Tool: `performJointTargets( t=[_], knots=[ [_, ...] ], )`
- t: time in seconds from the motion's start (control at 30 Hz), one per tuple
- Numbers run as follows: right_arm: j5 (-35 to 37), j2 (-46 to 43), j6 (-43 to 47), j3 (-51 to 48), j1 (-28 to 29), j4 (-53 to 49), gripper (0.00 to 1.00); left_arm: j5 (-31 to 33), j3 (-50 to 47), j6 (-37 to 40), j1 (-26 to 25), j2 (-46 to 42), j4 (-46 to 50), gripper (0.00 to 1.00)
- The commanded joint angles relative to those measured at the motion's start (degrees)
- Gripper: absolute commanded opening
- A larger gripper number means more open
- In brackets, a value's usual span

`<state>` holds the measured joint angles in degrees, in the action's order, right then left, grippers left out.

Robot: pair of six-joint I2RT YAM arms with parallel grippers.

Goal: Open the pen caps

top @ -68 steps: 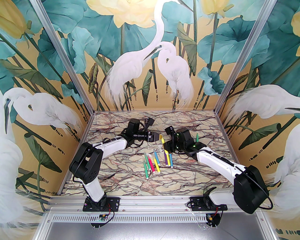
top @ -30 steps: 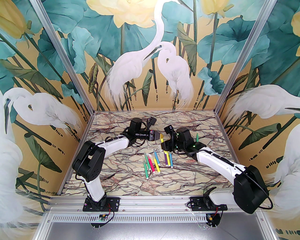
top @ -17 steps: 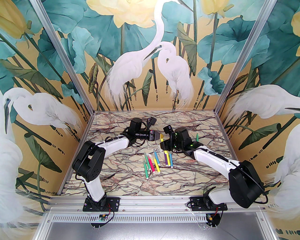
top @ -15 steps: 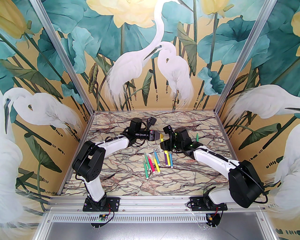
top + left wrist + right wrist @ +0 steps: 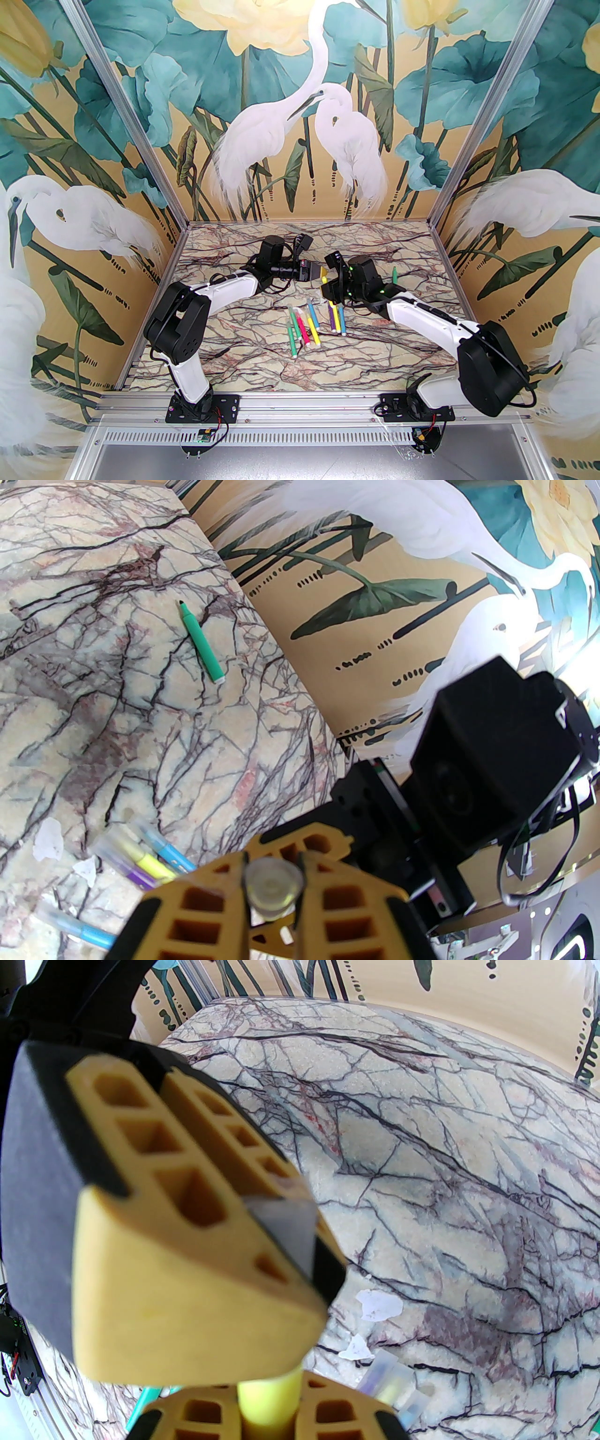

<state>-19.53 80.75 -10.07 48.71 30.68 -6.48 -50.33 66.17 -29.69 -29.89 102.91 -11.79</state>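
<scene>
Above the table's middle, my left gripper [image 5: 320, 271] and right gripper [image 5: 327, 284] meet tip to tip. The left wrist view has my left gripper [image 5: 273, 871] shut on a clear round pen cap [image 5: 273, 888], seen end-on. At the bottom of the right wrist view, my right gripper [image 5: 269, 1398] is shut on the yellow pen [image 5: 269, 1393] body, with the left gripper's yellow fingers [image 5: 187, 1222] right in front. A short stretch of the yellow pen [image 5: 324, 281] shows between the two grippers. Several capped pens [image 5: 307, 326] lie on the table below.
More pens [image 5: 337, 319] lie under the right wrist. An uncapped green pen [image 5: 394, 273] lies alone to the right, also in the left wrist view [image 5: 200, 641]. White scraps [image 5: 379, 1304] dot the marble table [image 5: 262, 370]. Walls enclose three sides.
My right gripper has closed on the yellow pen's body, and its arm has shifted slightly left. The left gripper has stayed shut on the cap, barely moving.
</scene>
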Motion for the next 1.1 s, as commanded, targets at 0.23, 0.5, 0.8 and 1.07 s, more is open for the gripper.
performJointTargets(
  t=[0.23,0.5,0.8,1.07],
  knots=[
    [-1.18,-4.45,5.55,-4.57,-0.20,-7.95,0.00,10.56,1.33,-4.79,6.99,-6.25,3.02,0.00],
    [5.99,-5.30,3.61,-5.23,-0.85,-6.84,0.00,17.84,4.91,2.13,8.26,-7.61,16.50,0.00],
    [18.60,-1.56,-2.85,-1.28,-9.58,-9.46,0.00,39.60,10.29,14.94,9.06,-6.70,39.87,0.00],
    [29.41,5.66,-5.82,6.22,-16.32,-15.21,0.00,50.08,11.39,17.60,11.46,-2.62,46.40,0.00]
  ],
)
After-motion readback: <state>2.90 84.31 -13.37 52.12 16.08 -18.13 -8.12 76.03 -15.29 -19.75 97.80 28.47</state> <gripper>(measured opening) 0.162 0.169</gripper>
